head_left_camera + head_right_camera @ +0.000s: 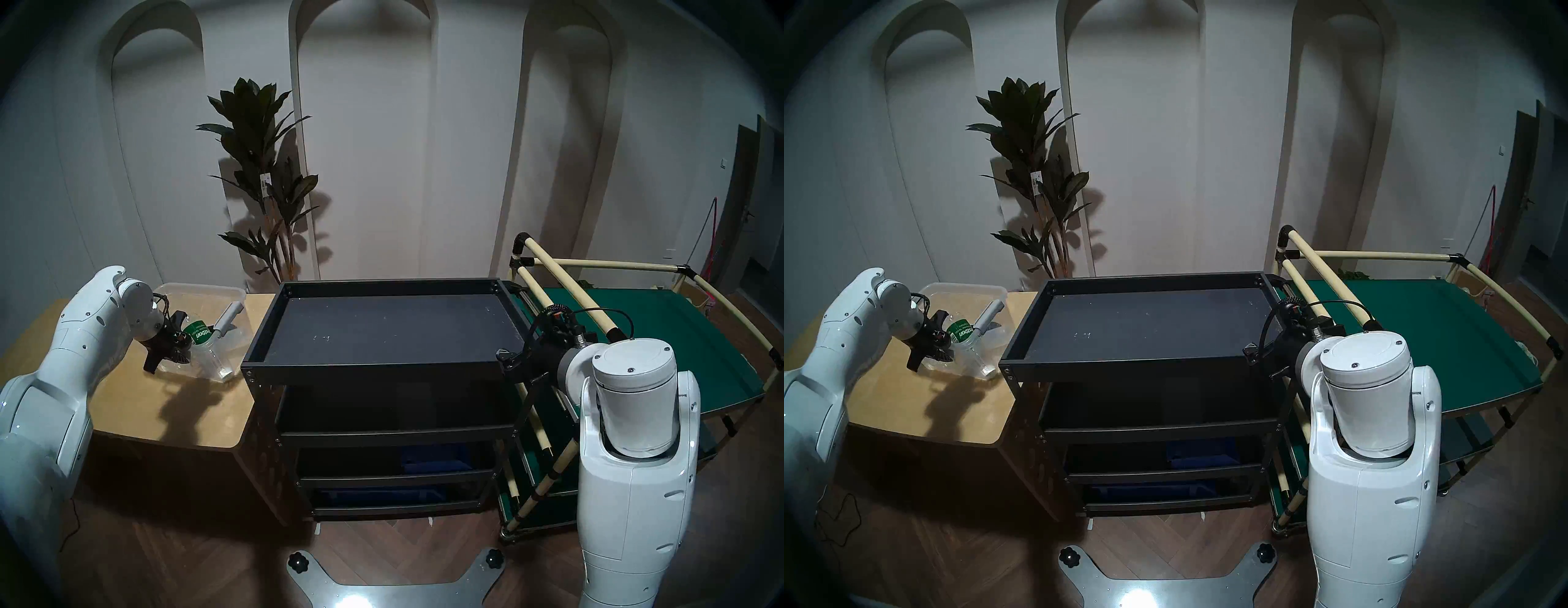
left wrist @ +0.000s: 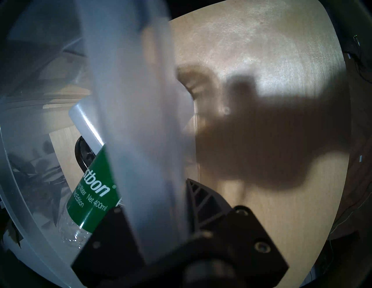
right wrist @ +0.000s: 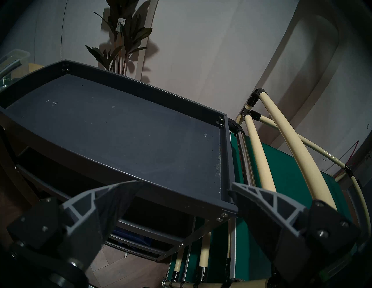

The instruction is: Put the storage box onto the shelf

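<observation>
The storage box [image 1: 199, 293], clear and lidless with a grey cylindrical thing inside, sits on the light wooden table [image 1: 140, 403] left of the shelf. A clear bottle with a green label [image 1: 199, 333] lies inside it. My left gripper [image 1: 169, 344] is at the box's near left side. In the left wrist view the box wall [image 2: 130, 100] runs between the fingers [image 2: 201, 199], which are shut on it, with the bottle label [image 2: 94, 191] just behind. The black shelf [image 1: 365, 369] stands in the middle with its top tray bare. My right gripper [image 3: 186, 183] hangs open at the shelf's right front corner [image 3: 227, 211].
A green-decked cart [image 1: 657, 339] with cream tubes stands right of the shelf, close to my right arm. Dark blue bins [image 1: 432, 463] sit on the shelf's lower tiers. A tall potted plant [image 1: 263, 170] stands against the back wall behind the table.
</observation>
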